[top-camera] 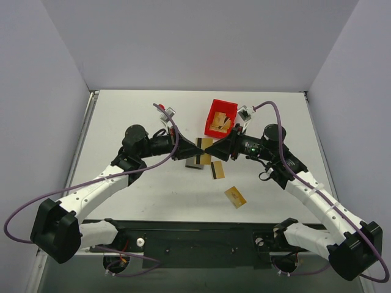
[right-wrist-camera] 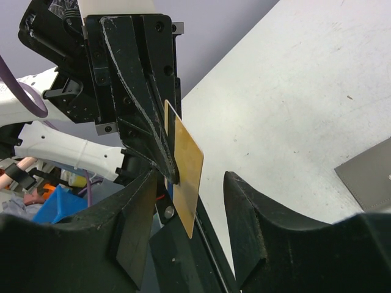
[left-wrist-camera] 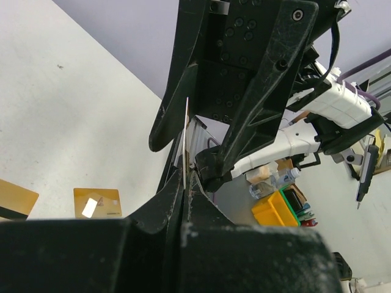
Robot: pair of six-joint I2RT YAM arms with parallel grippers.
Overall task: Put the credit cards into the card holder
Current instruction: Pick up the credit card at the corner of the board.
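Note:
My left gripper (top-camera: 200,150) is shut on a gold credit card (right-wrist-camera: 186,177) and holds it about level above the table. It shows edge-on in the left wrist view (left-wrist-camera: 185,140). My right gripper (right-wrist-camera: 189,210) is open, with one finger on each side of this card, not touching it. It faces the left gripper in the top view (top-camera: 215,150). Two more cards lie flat on the table, one with a black stripe (top-camera: 217,171) and one nearer the front (top-camera: 235,196). The grey card holder (top-camera: 195,162) lies under the left gripper and shows in the right wrist view (right-wrist-camera: 366,180).
A small red bin (top-camera: 220,118) stands just behind the two grippers, with something tan inside. The white table (top-camera: 134,116) has raised walls on the left, the right and the back. The black arm mount (top-camera: 195,238) runs along the near edge.

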